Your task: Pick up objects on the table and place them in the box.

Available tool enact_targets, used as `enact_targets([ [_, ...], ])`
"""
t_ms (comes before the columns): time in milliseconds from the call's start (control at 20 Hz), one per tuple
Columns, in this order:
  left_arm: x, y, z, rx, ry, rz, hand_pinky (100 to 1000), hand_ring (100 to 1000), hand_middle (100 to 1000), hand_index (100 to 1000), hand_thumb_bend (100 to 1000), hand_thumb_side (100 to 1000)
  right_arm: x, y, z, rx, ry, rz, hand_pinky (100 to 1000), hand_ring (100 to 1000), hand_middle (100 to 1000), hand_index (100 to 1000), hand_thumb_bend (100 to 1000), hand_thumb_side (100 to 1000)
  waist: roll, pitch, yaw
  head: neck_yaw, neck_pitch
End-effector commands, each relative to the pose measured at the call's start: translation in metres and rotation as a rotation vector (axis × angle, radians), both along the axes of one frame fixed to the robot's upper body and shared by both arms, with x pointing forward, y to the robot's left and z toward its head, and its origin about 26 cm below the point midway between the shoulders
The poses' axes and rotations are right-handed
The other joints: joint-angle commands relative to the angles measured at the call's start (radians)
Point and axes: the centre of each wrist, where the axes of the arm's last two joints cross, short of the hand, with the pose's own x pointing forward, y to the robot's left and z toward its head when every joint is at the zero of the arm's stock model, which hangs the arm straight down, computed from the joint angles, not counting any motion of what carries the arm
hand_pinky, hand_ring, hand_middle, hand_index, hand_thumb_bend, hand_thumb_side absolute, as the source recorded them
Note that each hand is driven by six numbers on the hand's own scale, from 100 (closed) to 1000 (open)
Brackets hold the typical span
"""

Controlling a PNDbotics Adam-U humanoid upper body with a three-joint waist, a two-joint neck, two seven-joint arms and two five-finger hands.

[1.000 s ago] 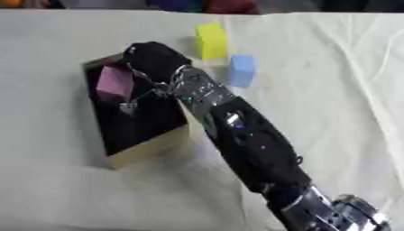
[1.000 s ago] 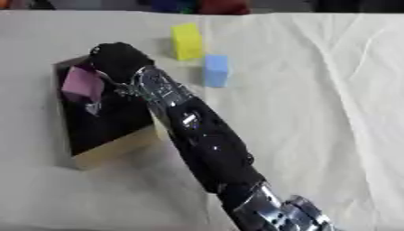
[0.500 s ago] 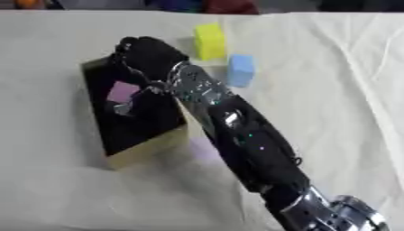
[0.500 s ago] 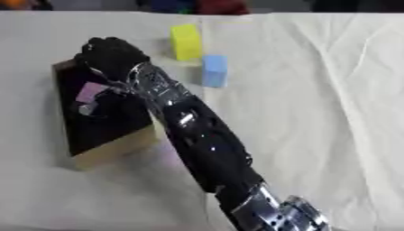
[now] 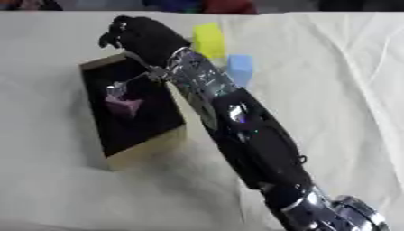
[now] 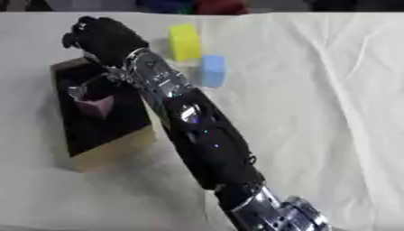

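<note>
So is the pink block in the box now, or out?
In. The pink block lies on the dark floor of the box, apart from the right hand above the far rim.

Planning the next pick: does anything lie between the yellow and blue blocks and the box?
Only the robot's own right forearm crosses that stretch now. The yellow block and blue block sit on bare cloth right of the box, whose top is open.

Black-lined tan box, pink block, yellow block, light-blue block
</note>
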Motion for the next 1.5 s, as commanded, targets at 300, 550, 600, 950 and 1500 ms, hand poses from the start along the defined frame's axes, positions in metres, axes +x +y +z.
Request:
enact_targets([
  [300, -0.002, 0.001, 0.008, 0.028, -0.020, -0.002, 646, 658, 757, 819, 100, 737, 0.012, -0.047, 0.051, 0.055, 0.000, -0.060, 857, 961, 671, 847, 269, 530, 0.012, -0.020, -0.012, 0.013, -0.002],
  [550, -0.002, 0.002, 0.008, 0.034, -0.018, 0.002, 646, 658, 758, 819, 100, 732, 0.026, -0.080, 0.066, 0.035, 0.025, -0.107, 889, 978, 695, 852, 206, 426, 0.015, -0.021, -0.019, 0.019, 0.001],
  [600, -0.003, 0.003, 0.008, 0.035, -0.018, 0.003, 646, 658, 758, 819, 100, 731, 0.029, -0.087, 0.069, 0.032, 0.031, -0.119, 892, 982, 702, 854, 198, 411, 0.015, -0.022, -0.021, 0.020, 0.001],
  [950, -0.003, 0.004, 0.008, 0.043, -0.014, 0.010, 646, 658, 758, 819, 100, 726, 0.053, -0.134, 0.083, -0.016, 0.094, -0.204, 903, 995, 745, 867, 257, 374, 0.013, -0.025, -0.036, 0.028, 0.000],
  [1500, -0.005, 0.007, 0.007, 0.054, -0.009, 0.024, 646, 659, 758, 819, 100, 723, 0.087, -0.187, 0.067, -0.200, 0.158, -0.308, 891, 987, 772, 874, 329, 362, 0.014, -0.029, -0.060, 0.042, 0.007],
])
